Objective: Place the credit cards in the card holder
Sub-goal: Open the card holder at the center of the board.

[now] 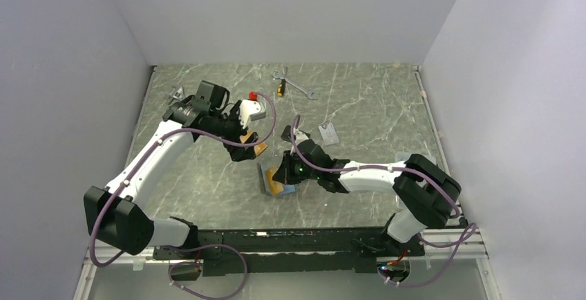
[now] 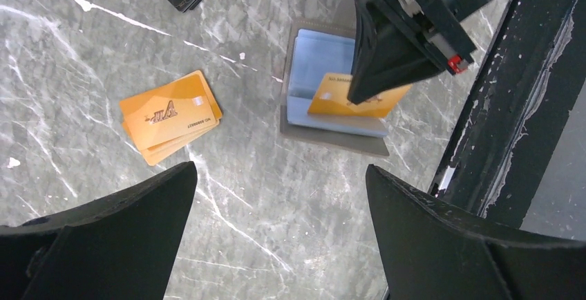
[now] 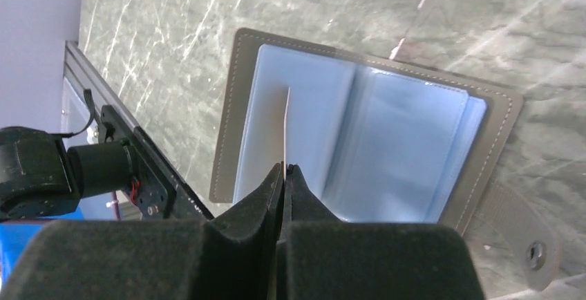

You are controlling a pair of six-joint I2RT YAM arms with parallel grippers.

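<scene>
Right gripper [image 3: 284,172], clamped on a thin orange plastic card [image 2: 332,99], angles it edge-first at the open taupe-grey card holder [image 3: 235,106] for pocket insertion; left gripper [image 2: 278,175] hovers, jaws apart.

Glossy plastic on a smooth, marble-look table [image 2: 290,224]
The orange card [image 2: 328,99] gleams like polished plastic; the card holder [image 3: 235,106] has a matt taupe, leather-like cover with stitched edges and faintly sheeny pale-blue pockets; the right gripper [image 3: 285,167] is matt black, finely grained

Grey marbled tabletop [image 1: 373,106] — a silver wrench [image 1: 296,84] lies near its far edge, a small black-and-yellow item [image 1: 280,90] just beside it; pale walls [image 1: 290,10] around.
</scene>
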